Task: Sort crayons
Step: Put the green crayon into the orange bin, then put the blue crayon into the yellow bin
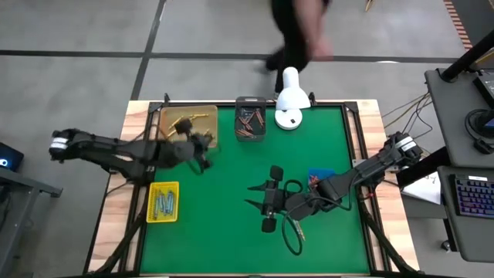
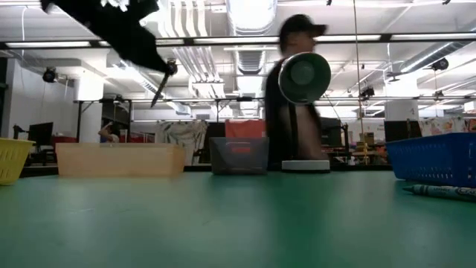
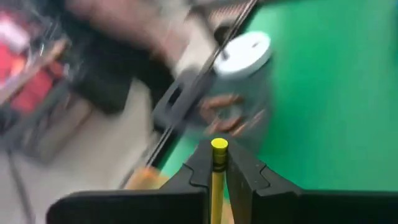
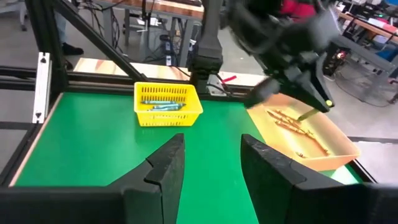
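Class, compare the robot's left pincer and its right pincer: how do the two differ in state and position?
The left pincer is shut on a yellow crayon; the right pincer is open and holds nothing. The left pincer hangs raised by the tan tray at the table's far left; the right pincer sits over bare green mat near the middle. Both are dark and two-fingered.

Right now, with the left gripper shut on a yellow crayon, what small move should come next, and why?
Probably open the left gripper and drop its thin yellow crayon: in the right wrist view it hangs over the shallow tan tray, which holds similar yellowish crayons. The right gripper waits open mid-table.
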Controlling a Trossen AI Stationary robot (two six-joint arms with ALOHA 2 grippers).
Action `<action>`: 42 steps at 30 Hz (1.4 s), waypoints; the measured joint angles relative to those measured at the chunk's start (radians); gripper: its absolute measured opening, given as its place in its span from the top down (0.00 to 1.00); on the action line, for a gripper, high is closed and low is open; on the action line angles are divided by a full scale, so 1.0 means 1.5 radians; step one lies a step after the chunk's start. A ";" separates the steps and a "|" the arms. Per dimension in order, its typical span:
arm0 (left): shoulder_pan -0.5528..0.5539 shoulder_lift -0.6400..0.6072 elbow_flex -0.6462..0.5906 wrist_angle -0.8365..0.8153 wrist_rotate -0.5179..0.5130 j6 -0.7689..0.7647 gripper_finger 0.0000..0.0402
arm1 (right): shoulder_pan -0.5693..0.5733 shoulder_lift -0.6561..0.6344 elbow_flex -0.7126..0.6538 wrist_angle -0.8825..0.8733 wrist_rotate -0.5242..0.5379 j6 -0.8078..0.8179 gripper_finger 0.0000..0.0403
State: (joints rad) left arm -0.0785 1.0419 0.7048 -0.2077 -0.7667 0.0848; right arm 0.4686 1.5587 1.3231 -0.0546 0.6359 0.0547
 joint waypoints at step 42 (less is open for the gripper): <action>0.495 0.337 0.144 -0.232 0.244 0.137 0.85 | 0.000 0.002 -0.001 -0.030 -0.005 0.045 0.63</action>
State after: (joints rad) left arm 0.6643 1.5470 0.9215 -0.5557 -0.4001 0.2903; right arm 0.4686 1.5620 1.3216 -0.0998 0.6277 0.1230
